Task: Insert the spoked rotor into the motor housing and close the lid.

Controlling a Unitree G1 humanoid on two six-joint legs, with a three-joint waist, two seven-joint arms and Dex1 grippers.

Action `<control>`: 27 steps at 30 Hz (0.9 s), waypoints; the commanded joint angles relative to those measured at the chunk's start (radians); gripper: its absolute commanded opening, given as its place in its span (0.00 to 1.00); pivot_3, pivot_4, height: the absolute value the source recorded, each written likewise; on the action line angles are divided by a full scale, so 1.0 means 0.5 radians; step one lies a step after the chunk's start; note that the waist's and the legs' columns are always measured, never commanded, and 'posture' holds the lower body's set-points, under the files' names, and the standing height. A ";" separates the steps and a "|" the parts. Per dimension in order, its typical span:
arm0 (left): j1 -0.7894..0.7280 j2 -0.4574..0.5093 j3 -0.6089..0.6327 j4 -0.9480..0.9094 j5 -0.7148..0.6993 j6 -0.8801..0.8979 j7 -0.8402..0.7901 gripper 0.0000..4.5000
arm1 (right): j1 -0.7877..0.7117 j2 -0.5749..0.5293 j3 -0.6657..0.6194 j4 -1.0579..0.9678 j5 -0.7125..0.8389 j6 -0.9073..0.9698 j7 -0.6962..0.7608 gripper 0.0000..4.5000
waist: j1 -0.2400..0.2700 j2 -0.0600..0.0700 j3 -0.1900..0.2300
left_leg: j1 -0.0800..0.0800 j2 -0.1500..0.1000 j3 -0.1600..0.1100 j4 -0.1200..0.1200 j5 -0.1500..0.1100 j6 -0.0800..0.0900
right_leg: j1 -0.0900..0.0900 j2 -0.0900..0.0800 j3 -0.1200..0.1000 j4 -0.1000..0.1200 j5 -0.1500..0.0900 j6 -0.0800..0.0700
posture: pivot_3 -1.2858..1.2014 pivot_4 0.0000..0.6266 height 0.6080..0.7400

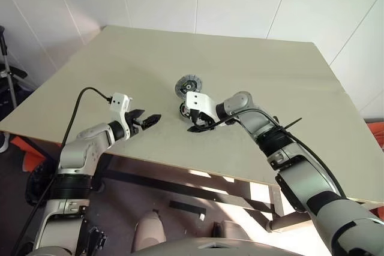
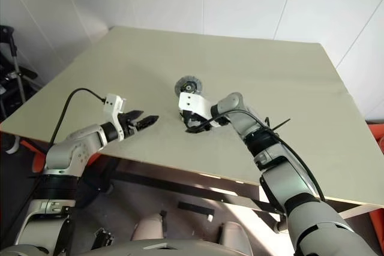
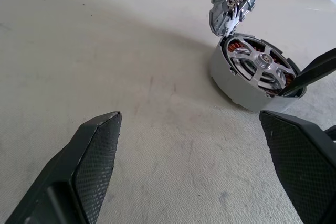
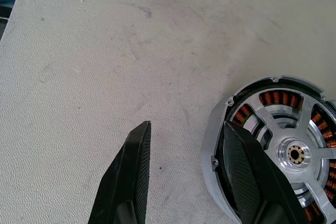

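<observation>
The open lid [image 1: 189, 86], a grey finned disc with a dark hub, stands tilted on edge just beyond the motor housing [image 4: 273, 98], whose copper coils show between broad spokes. No lid lies over the housing. My right gripper [image 4: 186, 126] is open and angled down at them. One finger [image 4: 247, 182] lies over the housing inside its rim, the other [image 4: 131, 182] stands outside on the table, and nothing is pinched. My left gripper [image 1: 150, 120] hovers wide open and empty a short way to the left, pointing at the housing.
The parts sit near the middle of a pale table [image 1: 270, 76]. Its near edge runs just under my left forearm. A white wall stands behind the far edge. A black cable [image 1: 78, 103] loops from the left wrist.
</observation>
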 commanded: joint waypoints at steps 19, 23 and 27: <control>-0.008 -0.005 0.017 -0.066 -0.016 -0.008 -0.002 0.99 | -0.176 -0.090 -0.066 0.251 -0.021 -0.176 -0.103 0.53 | 0.001 0.000 0.000 | -0.001 0.000 0.000 0.000 0.000 0.000 | 0.000 0.000 0.000 -0.001 0.000 -0.001 | 0.52 0.00 1.00; -0.016 0.000 0.024 -0.067 -0.019 -0.005 0.000 0.99 | -0.125 -0.090 -0.053 0.221 -0.021 -0.167 -0.082 0.53 | -0.002 0.000 0.000 | -0.001 0.001 0.000 0.000 0.000 0.000 | -0.001 0.001 0.000 -0.001 0.000 -0.001 | 0.52 0.00 1.00; -0.003 0.006 0.029 -0.065 -0.016 -0.010 -0.001 0.99 | -0.079 -0.101 -0.049 0.175 -0.021 -0.153 -0.071 0.53 | 0.000 0.000 0.000 | -0.001 0.000 0.000 0.000 0.000 0.000 | -0.001 0.001 0.000 -0.001 0.000 -0.001 | 0.52 0.00 1.00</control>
